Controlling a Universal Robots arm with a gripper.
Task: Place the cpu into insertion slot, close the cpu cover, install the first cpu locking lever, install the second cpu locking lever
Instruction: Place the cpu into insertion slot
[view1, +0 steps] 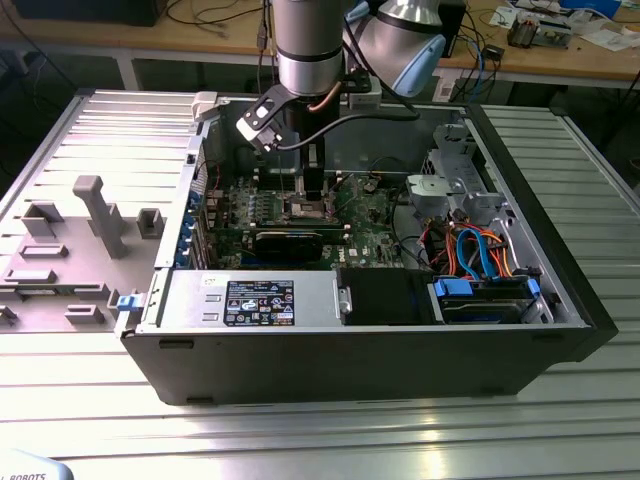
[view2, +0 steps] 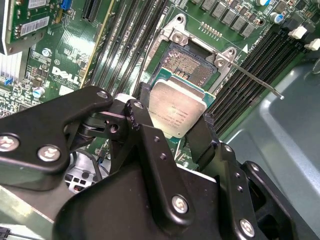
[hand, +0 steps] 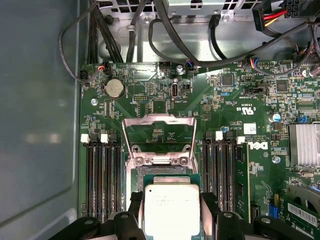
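Note:
The cpu, a flat square chip with a dull silver top, sits between my black fingers, and my gripper is shut on its two opposite edges. It hovers close over the insertion slot, partly covering it; contact cannot be judged. In the first wrist view the cpu lies just below the hinge of the cpu cover, a silvery windowed frame folded open, away from the slot. A thin locking lever stands free beside the slot. From outside, my gripper hangs over the motherboard.
Long black RAM slots flank the socket on both sides. A black expansion card, a power supply and a drive cage with orange and blue cables crowd the case. Grey fixture blocks stand at the exterior view's left.

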